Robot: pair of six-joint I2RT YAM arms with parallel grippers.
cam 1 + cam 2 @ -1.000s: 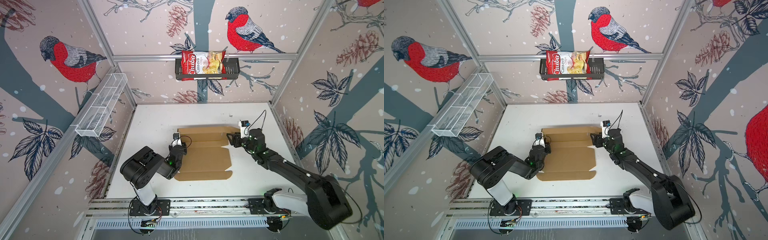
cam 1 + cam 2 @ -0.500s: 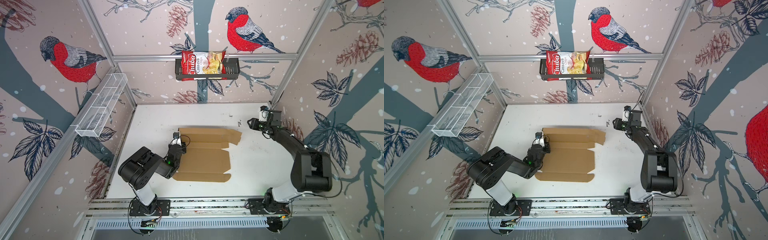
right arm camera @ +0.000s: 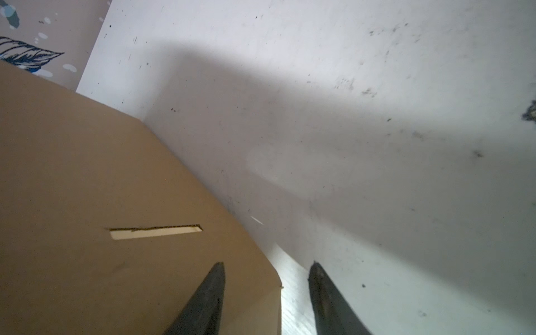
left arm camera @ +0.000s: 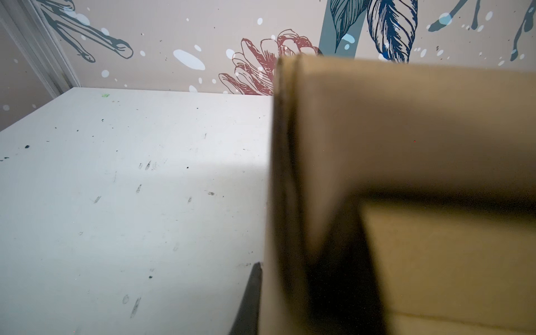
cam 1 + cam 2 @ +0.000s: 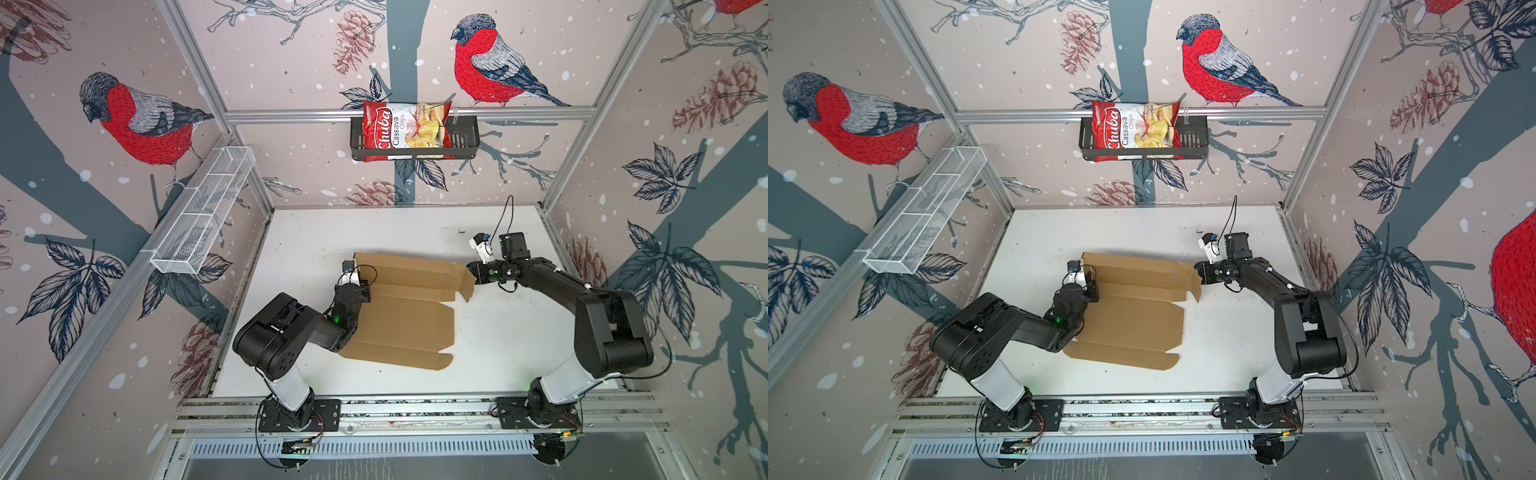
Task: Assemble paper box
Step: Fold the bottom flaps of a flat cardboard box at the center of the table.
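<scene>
On my remote feed, in both top views: a red Chuba Cassava Chips bag (image 5: 405, 129) lies in a black wire basket (image 5: 465, 139) hung from the back wall's aluminium rail (image 5: 291, 114). A white mesh shelf (image 5: 203, 216) lines a side wall. Bullfinch wallpaper (image 5: 141, 120) rings the scuffed white table (image 5: 332, 232).

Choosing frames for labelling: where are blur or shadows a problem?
Left wrist view: the paper box sits close and out of focus, the table sharp. Right wrist view: a broad soft shadow crosses the table. Both top views: sharp, evenly lit.
</scene>
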